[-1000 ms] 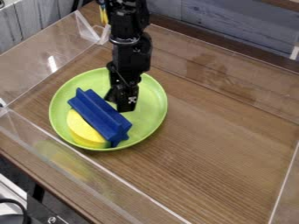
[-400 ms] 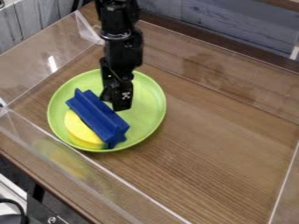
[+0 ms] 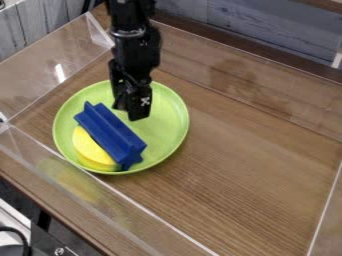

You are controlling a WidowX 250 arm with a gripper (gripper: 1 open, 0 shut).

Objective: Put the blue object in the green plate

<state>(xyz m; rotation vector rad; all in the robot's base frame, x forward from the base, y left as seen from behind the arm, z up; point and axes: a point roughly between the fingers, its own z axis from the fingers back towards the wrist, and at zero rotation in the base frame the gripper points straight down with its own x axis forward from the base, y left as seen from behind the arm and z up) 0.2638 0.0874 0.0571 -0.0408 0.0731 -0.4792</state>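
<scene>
Camera view: a wooden bench [image 3: 254,150] is seen from above and to one side, enclosed by clear plastic walls [image 3: 40,75] that form a shallow tray around the work area. The green plate [image 3: 171,128] is set on the left half of the bench, flat on the wood. The blue object [image 3: 110,135] is found inside the plate, lying aslant across its left part, one end toward the far left rim and the other toward the near rim. It is propped on a yellow piece [image 3: 88,152] that is also in the plate, so that most of the yellow piece is covered and only its near-left edge is shown.

The black robot arm [image 3: 131,40] is brought down from the top of the picture, pointing straight down over the plate. The hand [image 3: 130,106] is placed just beside the far end of the blue object, above the plate's inner floor. Its jaws are spread wide and nothing is held between them; whether a fingertip touches the block cannot be told.
</scene>
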